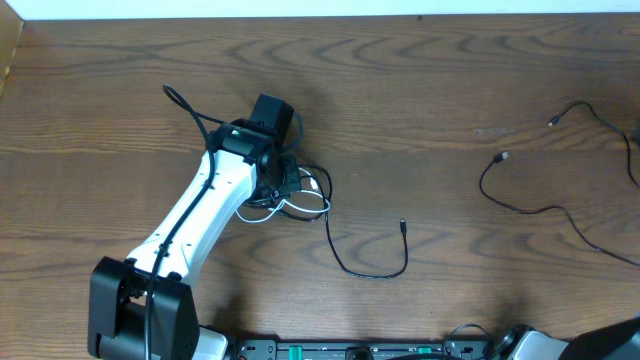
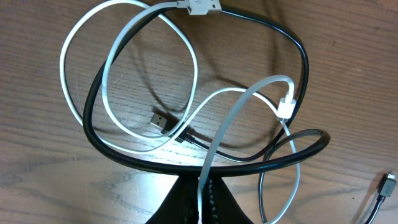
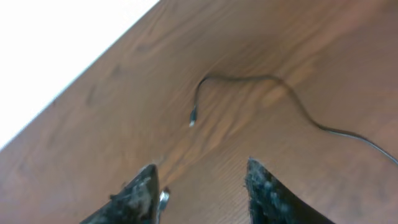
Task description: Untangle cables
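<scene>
The left end effector point(image 2: 203, 186) pinches the white cable point(image 2: 286, 107) amid black cable point(image 2: 303, 56) loops; the right end effector point(image 3: 200, 167) gapes, seemingly empty.

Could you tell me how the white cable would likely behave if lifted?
The white cable lies in loose loops, so it would probably sag limply. It crosses loops of the black cable, so lifting likely drags that along. Thin, so probably light.

- Left gripper point(image 2: 200, 186): only its dark fingertips show at the bottom edge of the left wrist view, pinching the white cable point(image 2: 285, 109); overhead, the wrist housing point(image 1: 250, 150) hides them.
- Right arm point(image 1: 610, 342): cropped at the overhead view's lower right corner.
- Black cable point(image 1: 540, 210): runs off the right edge.
- Right wrist view: blurred; the glinting object point(image 3: 163, 199) beside one finger is unidentifiable.
</scene>
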Motion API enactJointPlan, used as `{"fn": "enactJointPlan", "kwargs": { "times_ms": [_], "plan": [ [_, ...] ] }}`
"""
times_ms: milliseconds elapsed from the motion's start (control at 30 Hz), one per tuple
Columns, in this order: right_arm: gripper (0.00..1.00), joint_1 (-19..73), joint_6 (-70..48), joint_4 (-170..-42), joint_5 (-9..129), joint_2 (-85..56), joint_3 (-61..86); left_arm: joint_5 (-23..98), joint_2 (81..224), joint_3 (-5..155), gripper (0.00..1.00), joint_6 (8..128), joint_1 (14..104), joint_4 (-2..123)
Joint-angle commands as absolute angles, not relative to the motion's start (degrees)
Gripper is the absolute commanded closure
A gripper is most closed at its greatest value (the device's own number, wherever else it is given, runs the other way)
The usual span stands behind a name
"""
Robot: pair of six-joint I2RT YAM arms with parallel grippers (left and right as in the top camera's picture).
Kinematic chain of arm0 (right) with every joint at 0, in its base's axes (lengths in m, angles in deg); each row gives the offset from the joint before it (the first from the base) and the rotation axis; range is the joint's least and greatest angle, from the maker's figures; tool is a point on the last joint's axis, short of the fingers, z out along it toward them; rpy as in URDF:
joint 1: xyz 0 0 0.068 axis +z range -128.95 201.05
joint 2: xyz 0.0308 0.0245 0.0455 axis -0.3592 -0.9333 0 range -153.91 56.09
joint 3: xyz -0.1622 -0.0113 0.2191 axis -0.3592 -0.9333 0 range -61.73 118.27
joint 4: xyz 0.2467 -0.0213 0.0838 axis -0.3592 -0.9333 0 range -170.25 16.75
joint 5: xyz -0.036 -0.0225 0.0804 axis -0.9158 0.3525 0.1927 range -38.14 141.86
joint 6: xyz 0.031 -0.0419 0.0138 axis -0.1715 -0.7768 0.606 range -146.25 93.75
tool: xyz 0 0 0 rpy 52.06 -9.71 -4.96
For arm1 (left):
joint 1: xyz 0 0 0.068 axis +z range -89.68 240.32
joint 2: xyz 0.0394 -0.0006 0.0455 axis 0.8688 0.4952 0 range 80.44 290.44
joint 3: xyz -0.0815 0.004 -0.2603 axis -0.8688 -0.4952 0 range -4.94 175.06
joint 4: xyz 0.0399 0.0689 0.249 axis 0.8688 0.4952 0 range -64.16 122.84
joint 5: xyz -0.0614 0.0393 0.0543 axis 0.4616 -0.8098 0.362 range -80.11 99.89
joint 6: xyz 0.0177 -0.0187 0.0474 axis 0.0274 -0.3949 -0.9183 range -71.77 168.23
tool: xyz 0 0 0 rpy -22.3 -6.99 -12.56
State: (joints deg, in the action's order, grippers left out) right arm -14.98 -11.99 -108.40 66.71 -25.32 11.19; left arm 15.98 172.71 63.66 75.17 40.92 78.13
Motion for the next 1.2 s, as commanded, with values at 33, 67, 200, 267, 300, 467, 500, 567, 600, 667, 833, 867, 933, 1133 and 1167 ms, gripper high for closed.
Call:
{"fn": "enactJointPlan", "kwargs": {
  "times_ms": [33, 67, 200, 267, 300, 467, 500, 567, 600, 667, 833, 867, 933, 1133, 1167],
  "plan": [
    [0.51, -5.25, -29.39, -111.35, 68.75, -31.68, 9.77, 16.74, 173.04, 63.52, 0.92, 74.43, 40.72, 78.24],
    [0.50, -3.68, -31.14, -111.81, 68.77, -32.90, 9.77, 16.79, 173.04, 63.52, 0.92, 74.45, 40.72, 78.26],
    [0.50, 2.68, -34.77, -113.26, 68.68, -38.37, 9.77, 16.79, 173.04, 63.52, 0.92, 74.43, 40.72, 78.26],
    [0.49, 5.11, -34.77, -113.85, 68.09, -40.75, 9.77, 16.77, 173.04, 63.52, 0.92, 74.43, 40.74, 78.24],
    [0.48, 6.11, -34.72, -114.06, 67.33, -41.80, 9.77, 16.77, 173.04, 63.52, 0.92, 74.43, 40.74, 78.24],
    [0.50, 10.27, -31.73, -115.27, 58.23, -46.76, 9.77, 16.77, 173.04, 63.52, 0.93, 74.43, 40.74, 78.22],
    [0.49, 10.83, -29.59, -115.24, 56.29, -47.66, 9.77, 16.77, 173.04, 63.52, 0.92, 74.43, 40.74, 78.22],
    [0.52, 11.93, -24.95, -115.24, 53.77, -49.36, 9.77, 16.77, 173.04, 63.52, 0.92, 74.43, 40.74, 78.22],
    [0.53, 12.63, -22.00, -115.03, 53.27, -50.52, 9.77, 16.77, 173.04, 63.52, 0.92, 74.45, 40.74, 78.22],
    [0.58, 13.46, -17.76, -114.35, 53.27, -51.92, 9.77, 16.79, 173.04, 63.52, 0.92, 74.45, 40.72, 78.24],
    [0.61, 15.69, -9.06, -112.25, 51.70, -54.26, 9.77, 16.81, 173.04, 63.52, 0.92, 74.45, 40.72, 78.31],
    [0.61, 16.32, -7.60, -111.92, 50.78, -54.56, 9.77, 16.81, 173.04, 63.52, 0.92, 74.45, 40.72, 78.31],
    [0.60, 17.50, -5.26, -111.64, 48.07, -55.02, 9.77, 16.81, 173.04, 63.52, 0.92, 74.45, 40.72, 78.31],
    [0.63, 20.39, -0.76, -111.40, 40.33, -55.48, 9.77, 16.79, 173.04, 63.52, 0.92, 74.43, 40.72, 78.31],
    [0.63, 20.56, -0.12, -111.57, 39.68, -55.48, 9.77, 16.79, 173.04, 63.52, 0.92, 74.43, 40.72, 78.31]
  ]
}}
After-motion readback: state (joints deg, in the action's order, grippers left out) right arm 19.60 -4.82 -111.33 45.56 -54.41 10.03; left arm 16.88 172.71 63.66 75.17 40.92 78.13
